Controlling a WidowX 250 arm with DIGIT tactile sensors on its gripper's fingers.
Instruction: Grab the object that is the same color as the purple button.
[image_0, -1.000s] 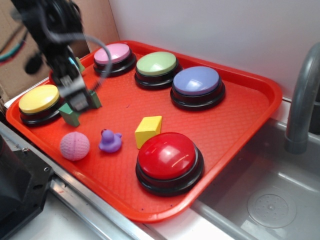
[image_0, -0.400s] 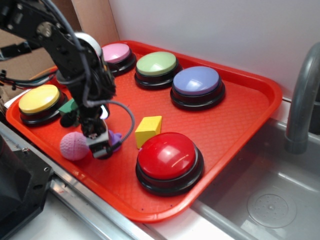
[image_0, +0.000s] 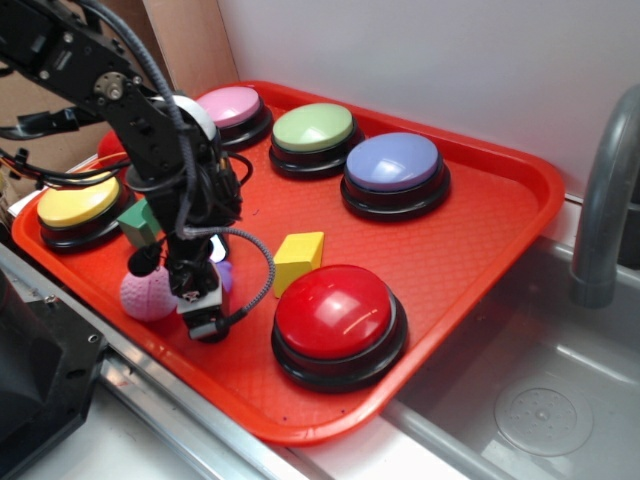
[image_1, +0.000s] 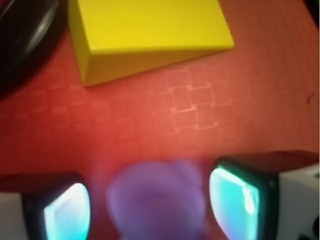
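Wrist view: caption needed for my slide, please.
Open gripper straddling the purple duck, yellow block ahead on the red tray.

Arm is no longer up at the tray's back-left near the green block (image_0: 139, 222); it now reaches down to the front-left, w/ the gripper (image_0: 205, 318) low over the tray (image_0: 480, 230), just beside the pink ball (image_0: 146, 296). Purple duck (image_0: 224, 276), in full view a sec ago, is now mostly hidden behind the gripper in the exterior view; only a sliver shows. Since 0.4 s ago the gripper sits a bit lower. Green block is still partly covered. Wrist view has the duck (image_1: 157, 200) blurred between the jaws, which stand apart on either side.
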